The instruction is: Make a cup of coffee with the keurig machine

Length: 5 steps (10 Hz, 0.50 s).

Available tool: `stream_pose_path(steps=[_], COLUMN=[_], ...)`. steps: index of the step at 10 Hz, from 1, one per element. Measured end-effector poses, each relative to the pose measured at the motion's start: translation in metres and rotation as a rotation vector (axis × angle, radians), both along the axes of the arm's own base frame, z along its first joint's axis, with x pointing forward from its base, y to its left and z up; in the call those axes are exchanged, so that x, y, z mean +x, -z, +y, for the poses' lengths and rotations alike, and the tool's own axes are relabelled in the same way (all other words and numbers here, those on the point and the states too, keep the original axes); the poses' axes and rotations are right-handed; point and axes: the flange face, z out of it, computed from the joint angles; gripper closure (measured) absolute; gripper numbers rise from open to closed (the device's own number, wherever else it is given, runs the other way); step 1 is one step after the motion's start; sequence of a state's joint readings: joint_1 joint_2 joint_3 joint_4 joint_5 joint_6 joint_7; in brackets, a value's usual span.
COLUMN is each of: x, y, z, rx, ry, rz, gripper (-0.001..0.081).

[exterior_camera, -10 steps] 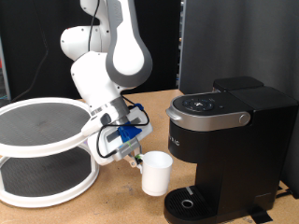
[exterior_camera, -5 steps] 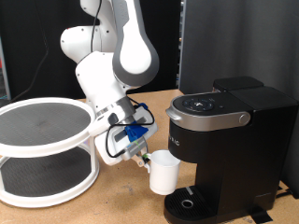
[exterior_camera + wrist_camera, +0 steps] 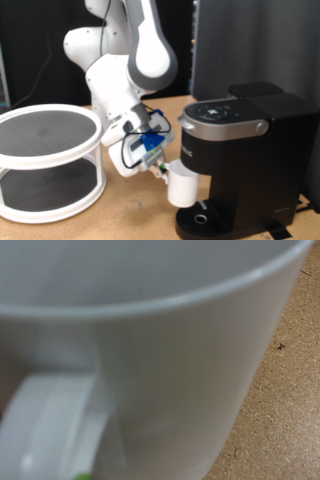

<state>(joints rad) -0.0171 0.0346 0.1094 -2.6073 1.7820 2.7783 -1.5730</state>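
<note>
Holding cup (image 3: 183, 184) beside keurig machine (image 3: 240, 160)

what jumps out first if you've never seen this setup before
The white robot arm at the exterior view's centre stands out first, its end effector carrying a white cup above the wooden table. Just to the exterior view's right sits the big black coffee machine, the cup hanging close to its round drip base. A white two-tier round shelf fills the left.
</note>
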Motion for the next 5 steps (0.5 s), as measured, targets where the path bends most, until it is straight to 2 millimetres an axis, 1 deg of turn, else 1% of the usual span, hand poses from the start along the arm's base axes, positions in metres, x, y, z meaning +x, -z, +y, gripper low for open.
stream_pose_path(steps=[5], x=[0.0075], y=[-0.0031], z=[0.0110], rx=[0.014], ry=[0.003], rz=[-0.007], gripper=[0.0734])
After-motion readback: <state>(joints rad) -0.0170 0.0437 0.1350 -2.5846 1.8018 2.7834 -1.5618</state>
